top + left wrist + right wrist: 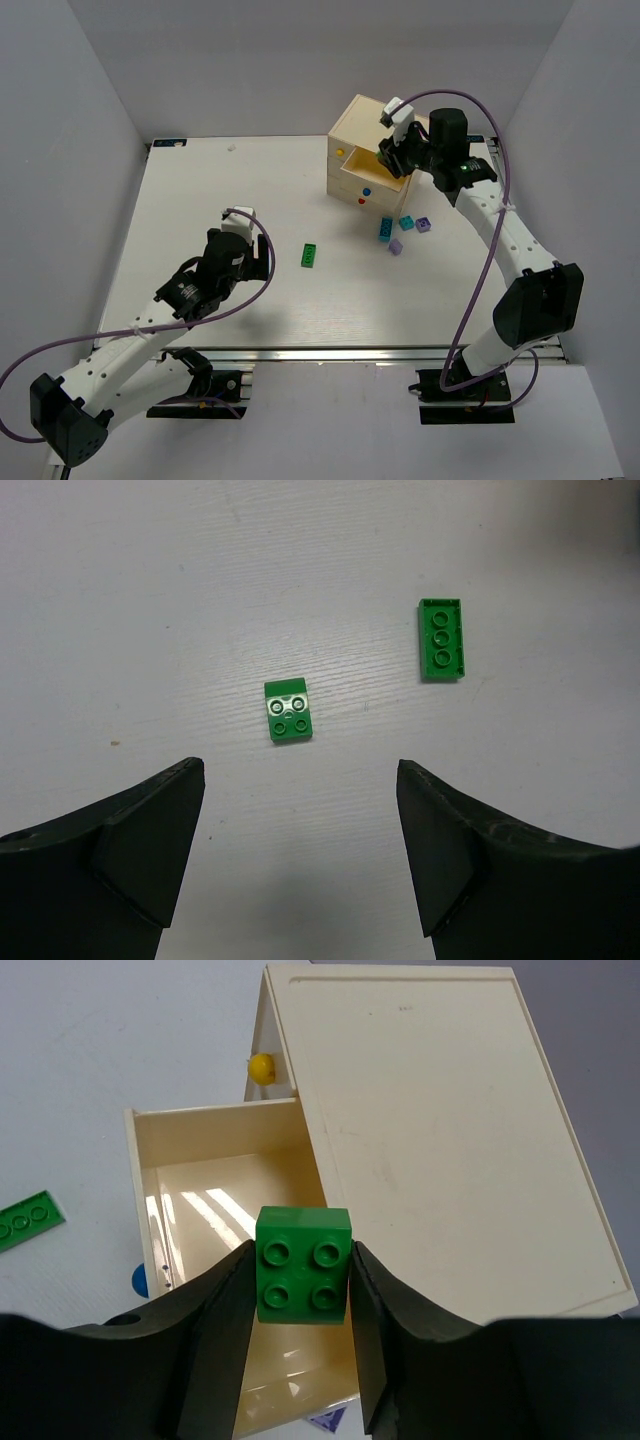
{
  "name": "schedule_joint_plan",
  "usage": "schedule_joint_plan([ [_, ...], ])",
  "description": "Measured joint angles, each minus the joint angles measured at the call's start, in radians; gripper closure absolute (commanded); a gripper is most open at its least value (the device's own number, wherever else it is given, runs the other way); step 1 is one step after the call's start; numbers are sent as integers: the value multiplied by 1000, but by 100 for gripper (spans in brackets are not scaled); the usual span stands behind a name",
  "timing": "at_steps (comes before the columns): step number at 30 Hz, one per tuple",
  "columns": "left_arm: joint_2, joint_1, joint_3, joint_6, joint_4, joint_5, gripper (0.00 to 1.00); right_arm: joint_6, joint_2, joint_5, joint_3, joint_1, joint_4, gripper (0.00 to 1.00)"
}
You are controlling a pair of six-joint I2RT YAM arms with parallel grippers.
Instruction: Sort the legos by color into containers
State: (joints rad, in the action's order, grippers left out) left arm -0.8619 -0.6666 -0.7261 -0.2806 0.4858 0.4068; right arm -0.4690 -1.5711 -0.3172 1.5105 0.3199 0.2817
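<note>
The right gripper (303, 1285) clamps a green brick (303, 1260) just over the chest's (430, 1130) open drawer (215, 1155). The left gripper (300, 820) hangs spread wide above a small green plate (288, 711), with a long plate (441, 639) lying nearby.

The chest (440, 1110) looks like pale painted wood, its top smooth and matt with faint scuffs. Its open drawer (200, 1190) has a glossier floor that throws back streaks of light. The yellow knob (262, 1067) on the chest's front is smooth and slightly shiny. Over the drawer, the green brick (303, 1265) is hard, glossy plastic, and the fingers (225, 1310) of the right gripper (303, 1280) are matt black plastic. Left of the chest, the white table (150, 600) shows a fine wood-like grain. On it, the long green plate (441, 640) and the small green plate (288, 711) are shiny plastic.
</note>
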Motion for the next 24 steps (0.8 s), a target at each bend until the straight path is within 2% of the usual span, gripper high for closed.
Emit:
schedule_joint_plan([
  [8, -8, 0, 0, 2, 0, 0, 13, 15, -4, -13, 0, -6, 0, 39],
  [12, -21, 0, 0, 2, 0, 1, 13, 24, -2, -31, -2, -8, -1, 41],
  [13, -26, 0, 0, 0, 0, 2, 14, 30, 1, -38, -5, -10, -1, 44],
  [14, -32, 0, 0, -2, -1, 5, 16, 44, 10, -52, -17, -12, -14, 57],
  [17, -72, 7, 0, -22, -3, 20, 36, 93, 111, -126, -132, -19, -74, 100],
  [18, -93, 12, 0, -29, -5, 24, 52, 119, 175, -162, -203, -21, -117, 100],
  [21, -189, 49, -1, -50, -6, 27, 69, 178, 364, -329, -352, -30, -158, 99],
  [22, -225, 65, -2, -57, -3, 23, 69, 190, 400, -387, -367, -30, -161, 93],
  [23, -260, 83, -6, -58, -1, 18, 68, 201, 431, -447, -385, -30, -183, 80],
  [24, -298, 103, -11, -62, 2, 4, 57, 209, 462, -509, -415, -28, -210, 71],
])
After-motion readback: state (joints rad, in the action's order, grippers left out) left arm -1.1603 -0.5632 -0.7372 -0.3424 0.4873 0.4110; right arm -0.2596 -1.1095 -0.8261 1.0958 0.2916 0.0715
